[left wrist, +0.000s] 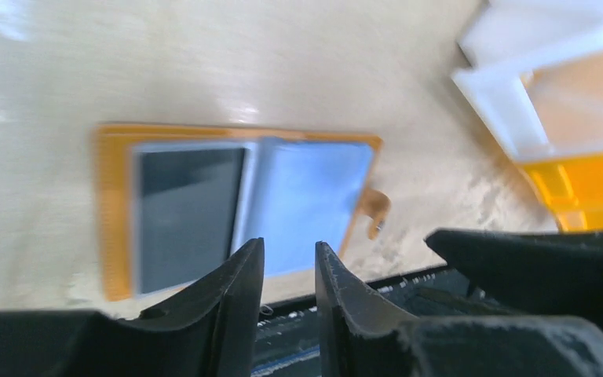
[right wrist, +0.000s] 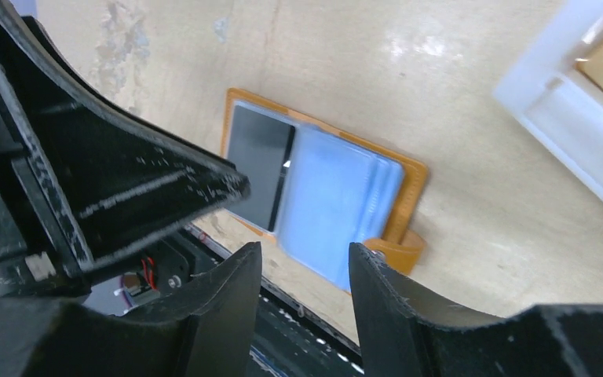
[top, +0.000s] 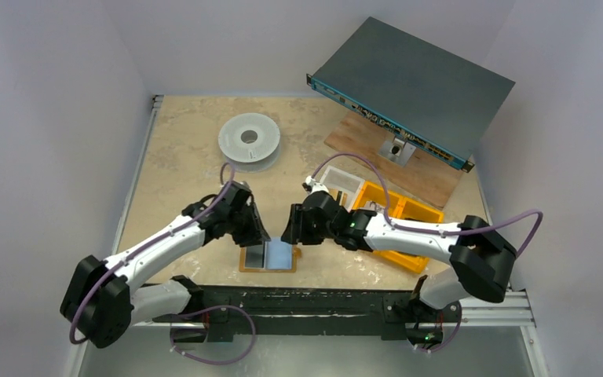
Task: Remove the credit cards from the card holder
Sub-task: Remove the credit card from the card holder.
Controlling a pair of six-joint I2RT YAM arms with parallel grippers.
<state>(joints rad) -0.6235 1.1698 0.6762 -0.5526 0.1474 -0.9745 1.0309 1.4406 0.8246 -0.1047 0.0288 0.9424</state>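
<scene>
The card holder (top: 243, 260) lay spread open and flat on the table (top: 180, 133), close to its near edge and between the two arms, as both grippers hung just above it. A dark card (top: 253, 255) sat in the holder's left half and a pale blue card or sleeve (top: 281, 254) covered its right half. In the right wrist view the blue part looked like several layers stacked together, though how many could not be told. The strap tab (left wrist: 375, 206) stuck out loose from the holder's right edge.

The left gripper (top: 255, 228) showed its jaws a narrow gap apart with nothing between them, poised over the seam where dark and blue met. The right gripper (top: 292, 228) stood somewhat wider, also empty, above the holder's right side. Neither appeared to be touching the holder or the cards.

By the look of it, the opening was done: the strap was undone and the contents exposed. The real work appeared to be ahead, since no card lay loose on the table and both visible ones sat inside the orange border. Each card would need to be pinched and drawn out, probably with one gripper pinning the holder down. Orange bins (top: 377, 196) stood near on the right.
</scene>
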